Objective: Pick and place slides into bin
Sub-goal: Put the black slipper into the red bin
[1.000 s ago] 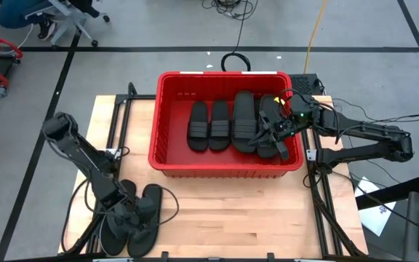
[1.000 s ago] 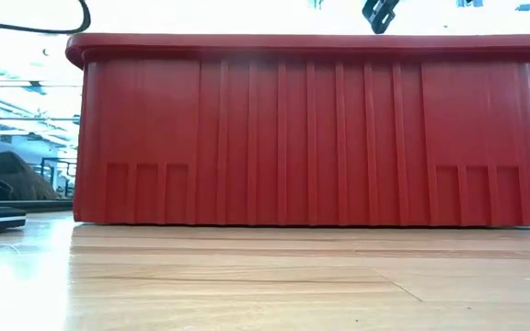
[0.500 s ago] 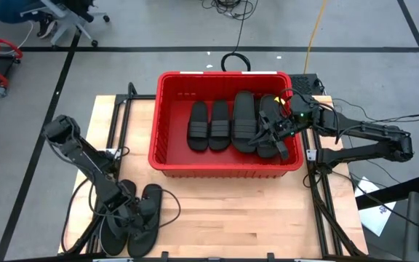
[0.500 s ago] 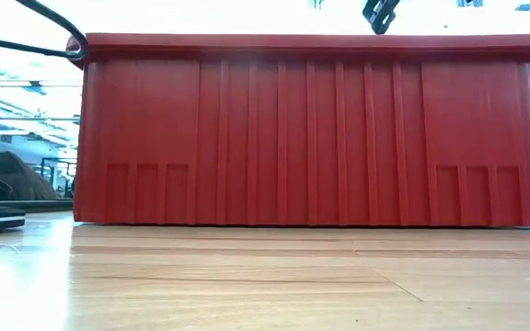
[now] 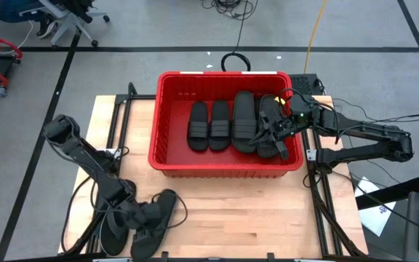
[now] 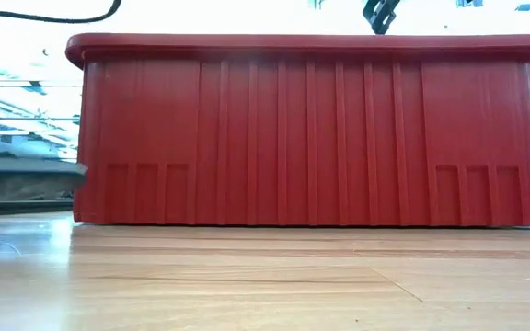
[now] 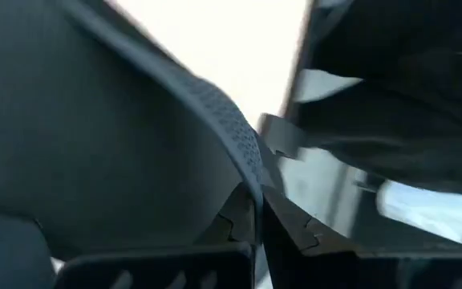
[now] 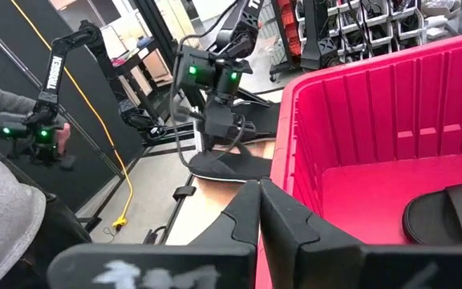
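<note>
A pale wooden tabletop [image 5: 231, 204] stands on a grey floor [image 5: 122, 29] marked with black tape lines [image 5: 158, 49]; a yellow cable [image 5: 313, 33] and a wheeled office chair [image 5: 64, 14] lie beyond.

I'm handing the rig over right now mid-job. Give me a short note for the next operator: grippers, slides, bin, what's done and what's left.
Left gripper: shut on a thong slide at the table's front-left corner, tilted off the wood; a second thong slide lies beside it.
Right gripper: shut, empty, hanging over the right end of the bin.
Done: slides already in the bin, including two short band slides side by side, a longer one, and at least one more under the right arm; exact count is hidden.
Left: carry the held slide to the bin, then the last one.
</note>
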### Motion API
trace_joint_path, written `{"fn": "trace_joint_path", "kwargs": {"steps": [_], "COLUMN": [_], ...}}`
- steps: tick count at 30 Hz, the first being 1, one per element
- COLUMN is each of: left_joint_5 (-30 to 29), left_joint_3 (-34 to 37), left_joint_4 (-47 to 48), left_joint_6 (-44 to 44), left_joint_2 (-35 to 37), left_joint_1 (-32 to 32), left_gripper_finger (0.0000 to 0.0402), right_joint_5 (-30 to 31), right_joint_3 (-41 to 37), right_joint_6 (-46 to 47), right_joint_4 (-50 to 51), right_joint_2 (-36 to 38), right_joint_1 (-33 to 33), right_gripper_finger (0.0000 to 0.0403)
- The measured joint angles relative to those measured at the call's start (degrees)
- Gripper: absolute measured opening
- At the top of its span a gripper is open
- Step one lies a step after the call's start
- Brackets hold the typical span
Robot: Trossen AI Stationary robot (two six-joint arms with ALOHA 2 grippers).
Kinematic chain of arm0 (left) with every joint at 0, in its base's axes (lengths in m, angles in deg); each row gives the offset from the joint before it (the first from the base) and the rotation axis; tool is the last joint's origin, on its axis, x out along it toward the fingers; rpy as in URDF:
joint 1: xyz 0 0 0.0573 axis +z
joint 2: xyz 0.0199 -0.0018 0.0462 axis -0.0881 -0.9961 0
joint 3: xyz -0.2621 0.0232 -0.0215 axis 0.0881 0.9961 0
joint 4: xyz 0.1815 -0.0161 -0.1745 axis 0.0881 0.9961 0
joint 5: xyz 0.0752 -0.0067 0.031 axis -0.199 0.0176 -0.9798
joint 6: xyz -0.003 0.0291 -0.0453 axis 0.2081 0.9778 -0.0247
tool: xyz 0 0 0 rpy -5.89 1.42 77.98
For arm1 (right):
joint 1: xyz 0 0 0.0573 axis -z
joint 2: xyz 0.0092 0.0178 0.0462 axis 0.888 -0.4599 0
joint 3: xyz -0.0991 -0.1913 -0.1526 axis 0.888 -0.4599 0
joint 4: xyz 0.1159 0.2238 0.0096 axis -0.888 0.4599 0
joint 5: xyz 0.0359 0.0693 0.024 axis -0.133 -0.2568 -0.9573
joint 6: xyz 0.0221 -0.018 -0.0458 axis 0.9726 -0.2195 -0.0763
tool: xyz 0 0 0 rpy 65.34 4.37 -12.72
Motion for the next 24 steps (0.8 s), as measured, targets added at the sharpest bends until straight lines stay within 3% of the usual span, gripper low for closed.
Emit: {"fn": "trace_joint_path", "kwargs": {"steps": [4,8,14,18,24], "left_joint_5": [1.7,0.5,-0.3,3.3,-3.4], "left_joint_3": [-0.6,-5.7,-20.2,-33.7,-54.2], "left_joint_4": [-7.6,-6.3,16.5,31.9,48.0], "left_joint_6": [0.0,3.3,8.9,12.5,30.5], "left_joint_2": [2.5,6.2,10.6,11.7,10.8], "left_joint_1": [-0.3,-0.6,1.7,7.3,15.2], "left_gripper_finger": [0.0002,0.0001,0.0001,0.0,0.0], "right_joint_5": [0.0,0.0,0.0,0.0,0.6], "right_joint_3": [0.0,0.0,0.0,0.0,0.0], "right_joint_6": [-0.1,-0.1,-2.2,-4.2,-6.2], "right_joint_4": [0.0,-0.4,-0.5,-0.7,-0.7], "right_joint_2": [0.0,0.0,0.0,0.0,0.0], "right_joint_1": [0.0,0.0,0.0,0.0,0.0], "right_gripper_finger": [0.0004,0.0004,0.0004,0.0004,0.0004]}}
